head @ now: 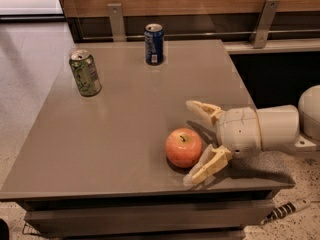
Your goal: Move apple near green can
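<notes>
The apple (183,147), orange-red with a short dark stem, sits on the grey table (110,134) near its front right edge. The green can (85,73) stands upright at the table's far left. My gripper (198,141) comes in from the right, low over the table, open, with one finger behind the apple and the other in front of it. The apple lies between the fingertips, at the mouth of the open fingers, and is not gripped.
A dark blue can (154,44) stands upright at the back middle of the table. A wooden wall with metal brackets (116,21) runs behind the table. The floor lies to the left and front. A cable (287,210) lies on the floor at the lower right.
</notes>
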Available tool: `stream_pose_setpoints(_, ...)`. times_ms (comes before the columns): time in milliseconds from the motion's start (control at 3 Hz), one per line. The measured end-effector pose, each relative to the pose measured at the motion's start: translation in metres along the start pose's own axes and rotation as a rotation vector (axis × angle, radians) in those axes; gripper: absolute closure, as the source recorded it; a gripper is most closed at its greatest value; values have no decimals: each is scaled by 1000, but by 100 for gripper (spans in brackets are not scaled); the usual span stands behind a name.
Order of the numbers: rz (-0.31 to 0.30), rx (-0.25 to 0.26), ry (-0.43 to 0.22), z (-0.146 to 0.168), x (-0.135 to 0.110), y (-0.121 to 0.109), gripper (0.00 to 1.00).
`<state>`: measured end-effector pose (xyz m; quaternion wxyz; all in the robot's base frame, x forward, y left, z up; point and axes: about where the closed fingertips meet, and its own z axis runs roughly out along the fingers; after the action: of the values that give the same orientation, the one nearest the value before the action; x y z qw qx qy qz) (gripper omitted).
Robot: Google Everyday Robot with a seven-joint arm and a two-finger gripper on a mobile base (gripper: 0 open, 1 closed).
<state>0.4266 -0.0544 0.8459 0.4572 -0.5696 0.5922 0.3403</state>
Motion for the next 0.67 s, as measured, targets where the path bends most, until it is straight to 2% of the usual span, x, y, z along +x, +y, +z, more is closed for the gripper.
stream_pose_setpoints(333, 9, -8, -15, 11, 11, 1, 25)
stream_pose_setpoints(667, 7, -11, -15, 12, 9, 2, 47)
